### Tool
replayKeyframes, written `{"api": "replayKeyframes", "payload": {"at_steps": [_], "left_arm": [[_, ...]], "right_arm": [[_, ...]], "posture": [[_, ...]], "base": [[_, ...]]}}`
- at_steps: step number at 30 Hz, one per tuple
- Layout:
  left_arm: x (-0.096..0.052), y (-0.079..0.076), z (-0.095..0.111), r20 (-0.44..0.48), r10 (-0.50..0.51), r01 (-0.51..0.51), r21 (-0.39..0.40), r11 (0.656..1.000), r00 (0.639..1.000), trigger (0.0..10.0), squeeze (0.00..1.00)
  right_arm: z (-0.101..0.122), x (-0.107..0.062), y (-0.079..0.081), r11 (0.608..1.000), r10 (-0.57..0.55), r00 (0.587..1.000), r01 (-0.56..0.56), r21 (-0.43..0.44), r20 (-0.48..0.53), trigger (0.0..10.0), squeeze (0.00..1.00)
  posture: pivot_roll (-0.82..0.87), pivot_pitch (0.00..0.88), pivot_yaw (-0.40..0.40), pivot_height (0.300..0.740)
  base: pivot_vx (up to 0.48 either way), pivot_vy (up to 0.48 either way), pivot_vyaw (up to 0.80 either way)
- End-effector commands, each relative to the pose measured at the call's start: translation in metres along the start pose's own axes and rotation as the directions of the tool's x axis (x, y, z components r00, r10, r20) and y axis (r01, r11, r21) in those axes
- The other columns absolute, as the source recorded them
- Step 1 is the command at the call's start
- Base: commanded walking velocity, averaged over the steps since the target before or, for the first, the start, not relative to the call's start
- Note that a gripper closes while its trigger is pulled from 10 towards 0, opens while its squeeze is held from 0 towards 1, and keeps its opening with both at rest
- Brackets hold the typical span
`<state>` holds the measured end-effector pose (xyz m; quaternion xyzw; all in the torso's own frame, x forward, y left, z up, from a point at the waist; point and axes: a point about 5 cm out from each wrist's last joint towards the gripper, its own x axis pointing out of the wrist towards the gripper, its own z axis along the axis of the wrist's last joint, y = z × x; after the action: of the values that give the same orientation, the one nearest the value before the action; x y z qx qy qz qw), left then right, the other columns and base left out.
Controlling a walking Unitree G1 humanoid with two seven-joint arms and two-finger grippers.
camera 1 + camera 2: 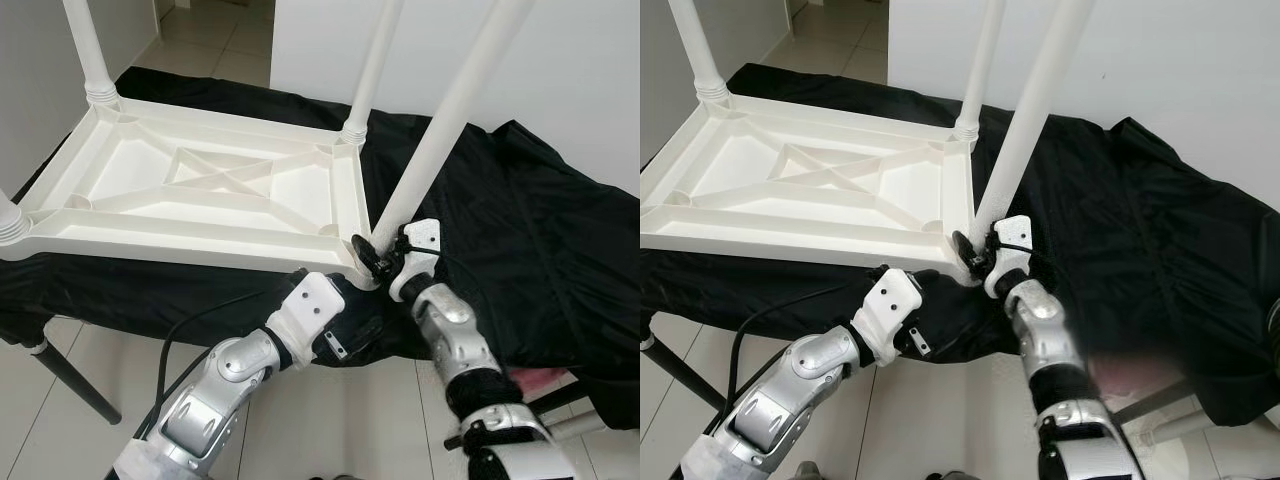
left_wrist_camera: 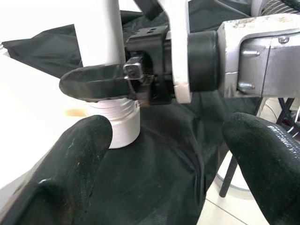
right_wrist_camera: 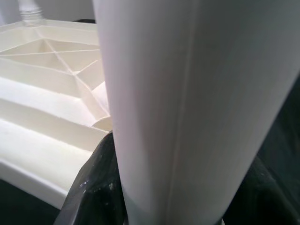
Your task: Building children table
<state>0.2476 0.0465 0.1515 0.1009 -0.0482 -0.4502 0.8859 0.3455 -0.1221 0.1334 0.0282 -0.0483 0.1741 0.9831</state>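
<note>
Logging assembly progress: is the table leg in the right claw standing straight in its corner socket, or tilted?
Standing straight. The leg stands upright from the tabletop, like the far leg; the right claw grips its base.

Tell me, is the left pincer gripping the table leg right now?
No, the left pincer is open below the corner, while the right pincer clamps the leg.

Upturned table [image 1: 200,190] on cloth [image 1: 520,230], legs [image 1: 440,140] up.
</note>
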Motion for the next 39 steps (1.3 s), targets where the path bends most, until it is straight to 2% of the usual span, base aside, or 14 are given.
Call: {"api": "replayKeyframes", "payload": {"at_steps": [1, 3, 7, 8, 13, 15, 25, 26, 27, 29, 39], "left_arm": [[0.001, -0.008, -0.002, -0.005, -0.067, 0.067, 0.004, 0.998, 0.998, 10.0, 0.00], [0.001, -0.008, -0.002, -0.005, -0.070, 0.070, 0.003, 0.998, 0.998, 10.0, 0.00], [0.001, -0.009, -0.002, -0.006, -0.070, 0.070, 0.003, 0.998, 0.998, 10.0, 0.00], [0.001, -0.009, -0.002, -0.007, -0.069, 0.069, 0.002, 0.998, 0.998, 10.0, 0.00], [0.000, -0.009, -0.002, -0.007, -0.068, 0.068, 0.001, 0.998, 0.998, 10.0, 0.00], [0.000, -0.009, -0.002, -0.008, -0.068, 0.068, 0.000, 0.998, 0.998, 10.0, 0.00], [0.000, -0.009, -0.003, -0.011, -0.067, 0.067, 0.002, 0.998, 0.998, 10.0, 0.00], [-0.001, -0.009, -0.003, -0.011, -0.067, 0.067, 0.002, 0.998, 0.998, 10.0, 0.00], [-0.001, -0.009, -0.003, -0.012, -0.066, 0.066, 0.002, 0.998, 0.998, 10.0, 0.00], [-0.002, -0.009, -0.003, -0.012, -0.065, 0.065, 0.002, 0.998, 0.998, 10.0, 0.00], [-0.003, -0.009, -0.004, -0.016, -0.060, 0.060, 0.000, 0.998, 0.998, 10.0, 0.00]], "right_arm": [[-0.018, -0.009, -0.007, 0.997, -0.077, 0.993, 0.078, 0.001, -0.090, 10.0, 0.00], [-0.019, -0.010, 0.006, 0.990, -0.139, 0.987, 0.141, 0.020, -0.083, 10.0, 0.00], [-0.018, -0.012, 0.014, 0.973, -0.224, 0.972, 0.227, 0.037, -0.073, 10.0, 0.00], [-0.019, -0.014, 0.021, 0.951, -0.300, 0.951, 0.305, 0.060, -0.077, 10.0, 0.00], [-0.020, -0.015, 0.031, 0.943, -0.314, 0.945, 0.322, 0.085, -0.094, 10.0, 0.00], [-0.016, -0.013, 0.039, 0.957, -0.271, 0.959, 0.278, 0.085, -0.085, 10.0, 0.00], [-0.013, -0.014, 0.034, 0.958, -0.278, 0.958, 0.282, 0.051, -0.071, 10.0, 0.00], [-0.012, -0.015, 0.034, 0.957, -0.282, 0.957, 0.285, 0.045, -0.069, 10.0, 0.04], [-0.012, -0.015, 0.034, 0.957, -0.283, 0.957, 0.286, 0.039, -0.065, 10.0, 0.24], [-0.011, -0.017, 0.031, 0.957, -0.285, 0.957, 0.287, 0.031, -0.063, 10.0, 1.00], [-0.006, -0.021, 0.020, 0.972, -0.232, 0.973, 0.233, 0.043, -0.014, 10.0, 1.00]], "posture": [[0.09, 0.078, -0.159, 0.740], [0.09, 0.075, -0.161, 0.740], [0.09, 0.073, -0.162, 0.740], [0.10, 0.071, -0.164, 0.740], [0.10, 0.069, -0.165, 0.740], [0.10, 0.068, -0.163, 0.740], [0.10, 0.068, -0.162, 0.740], [0.10, 0.068, -0.163, 0.740], [0.10, 0.068, -0.163, 0.740], [0.11, 0.070, -0.161, 0.740], [0.10, 0.072, -0.160, 0.740]], "base": [[0.000, 0.000, 0.00], [0.000, 0.000, 0.00], [0.000, 0.000, 0.00], [0.000, 0.000, 0.00], [0.000, 0.000, 0.00], [0.000, 0.000, 0.00], [0.000, 0.000, 0.00], [0.000, 0.000, 0.00], [0.000, 0.000, 0.00], [0.000, 0.000, 0.00], [0.000, 0.000, 0.00]]}}
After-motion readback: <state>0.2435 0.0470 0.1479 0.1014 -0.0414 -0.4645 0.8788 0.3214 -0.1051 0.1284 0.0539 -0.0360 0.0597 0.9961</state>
